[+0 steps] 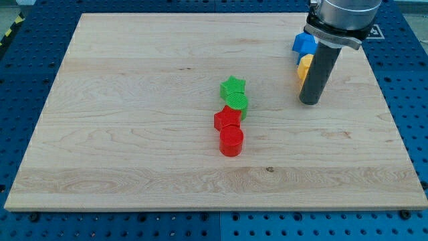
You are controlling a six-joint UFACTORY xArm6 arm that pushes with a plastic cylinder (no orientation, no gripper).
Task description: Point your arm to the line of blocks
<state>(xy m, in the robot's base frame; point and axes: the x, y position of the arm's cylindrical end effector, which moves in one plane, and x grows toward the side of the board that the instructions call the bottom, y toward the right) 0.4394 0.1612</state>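
Note:
A line of blocks runs down the board's middle: a green star (233,86), a green round block (237,102), a red star (227,119) and a red round block (231,141), each touching its neighbour. My tip (309,102) rests on the board well to the right of this line, level with the green round block. A blue block (304,43) and a yellow block (304,67) sit just left of and behind the rod, partly hidden by it.
The wooden board (134,120) lies on a blue perforated table (27,67). The arm's body (341,17) enters from the view's top right.

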